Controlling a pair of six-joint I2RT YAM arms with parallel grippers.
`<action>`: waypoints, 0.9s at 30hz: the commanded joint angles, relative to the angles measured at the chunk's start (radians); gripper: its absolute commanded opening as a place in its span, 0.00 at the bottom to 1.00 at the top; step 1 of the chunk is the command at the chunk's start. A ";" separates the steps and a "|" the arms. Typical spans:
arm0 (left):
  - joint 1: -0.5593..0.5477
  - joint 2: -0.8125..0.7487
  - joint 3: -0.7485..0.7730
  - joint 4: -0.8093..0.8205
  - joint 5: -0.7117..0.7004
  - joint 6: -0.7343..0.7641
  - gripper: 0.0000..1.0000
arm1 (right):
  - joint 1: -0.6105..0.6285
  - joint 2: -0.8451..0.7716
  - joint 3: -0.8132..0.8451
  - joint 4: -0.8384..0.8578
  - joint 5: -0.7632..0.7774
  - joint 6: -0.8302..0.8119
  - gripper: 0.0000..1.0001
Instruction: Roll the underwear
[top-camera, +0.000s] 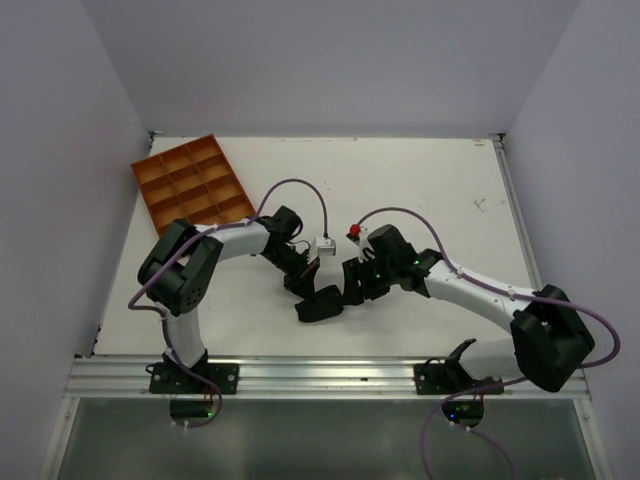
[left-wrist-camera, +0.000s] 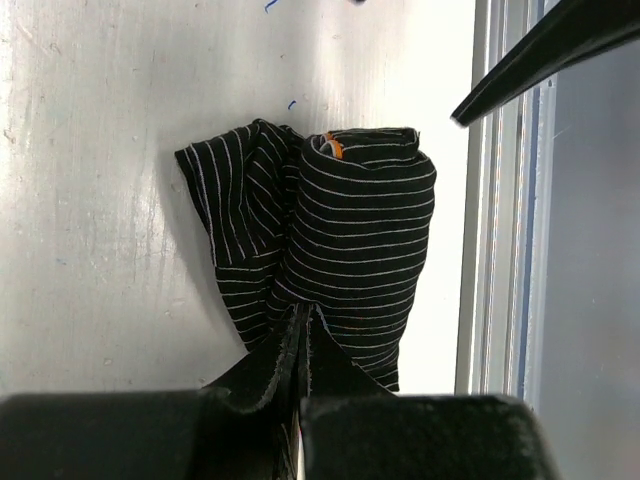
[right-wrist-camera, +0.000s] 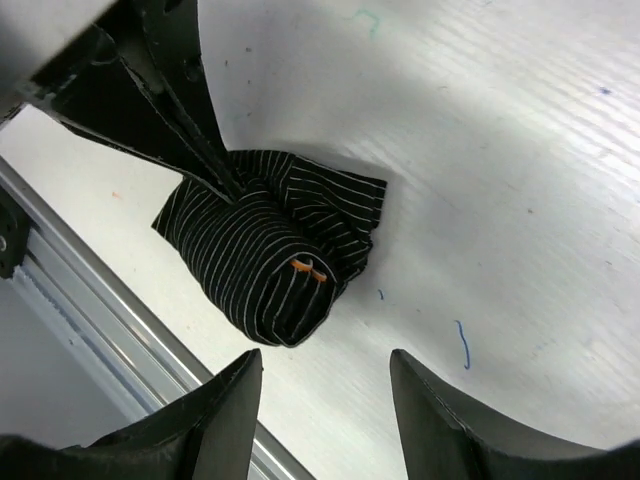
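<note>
Rolled underwear (left-wrist-camera: 345, 235), we judge soft, floppy: grip mid-roll; left end effector (left-wrist-camera: 305, 318) closed against it, right end effector (right-wrist-camera: 325, 365) apart.

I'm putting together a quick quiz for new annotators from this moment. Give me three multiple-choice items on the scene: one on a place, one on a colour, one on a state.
1. Where is the underwear?
A. Hanging off the far edge
B. On the table, close to its near edge
C. On the floor

2. What does the fabric look like?
A. Black with thin white stripes
B. Plain green
C. Red with dots

3. What state is the right gripper in?
A. Shut on the underwear
B. Shut on nothing
C. Open, holding nothing

Answers:
1 B: both wrist views show it lying on the tabletop right beside the metal rail at the near edge.
2 A: the stripes are plain in both wrist views.
3 C: in the right wrist view its fingers stand apart, with only bare tabletop between them.
</note>
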 joint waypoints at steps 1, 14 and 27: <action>-0.021 0.045 -0.012 0.009 -0.128 0.005 0.00 | 0.001 -0.094 -0.024 0.003 0.109 0.019 0.58; -0.039 0.075 0.055 -0.022 -0.129 0.006 0.00 | 0.323 -0.127 0.239 -0.244 0.419 -0.460 0.67; -0.056 0.084 0.054 -0.025 -0.123 0.003 0.00 | 0.496 0.193 0.334 -0.271 0.549 -0.659 0.69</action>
